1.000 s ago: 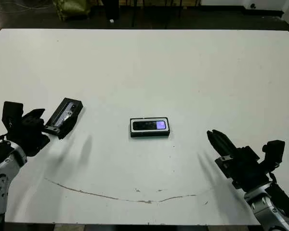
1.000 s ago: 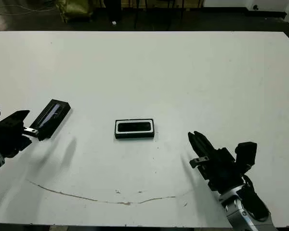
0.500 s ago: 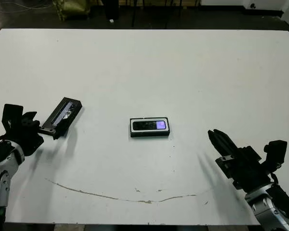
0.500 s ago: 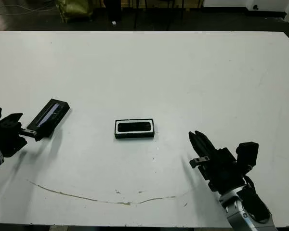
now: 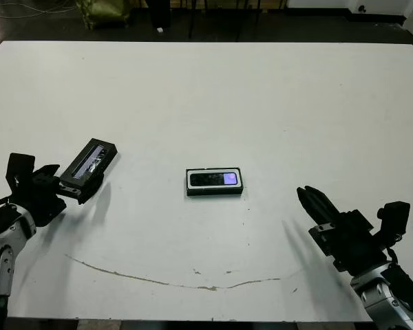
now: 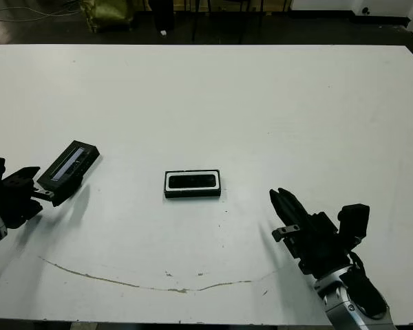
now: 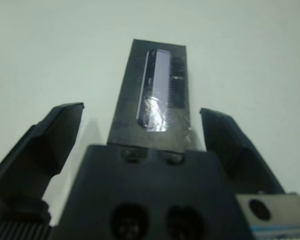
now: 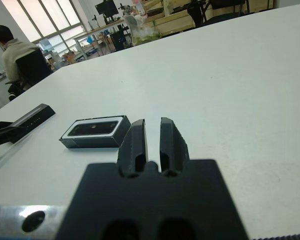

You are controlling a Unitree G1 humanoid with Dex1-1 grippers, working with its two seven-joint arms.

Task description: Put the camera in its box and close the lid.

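My left gripper's [image 7: 140, 145] fingers [image 7: 50, 135] are spread wide either side of the lid [image 5: 88, 167], not pinching it; the near end of the lid sits right between them, against the gripper's body. On the right, the right gripper's [image 8: 152, 137] fingers are nearly together on nothing, hovering at about 4 o'clock from the box [image 5: 214, 181]. The box is mid-table with the camera [image 5: 215, 179] already lying in its white lining, purple patch showing. The lid is out at 9 o'clock from the box, well apart. So, as I read it, grabbing the lid is the step now. I want to close squarely on its long sides, centred, so it lifts level. An end grip could let it droop. Then carry it toward 3 o'clock and line it up with the box.
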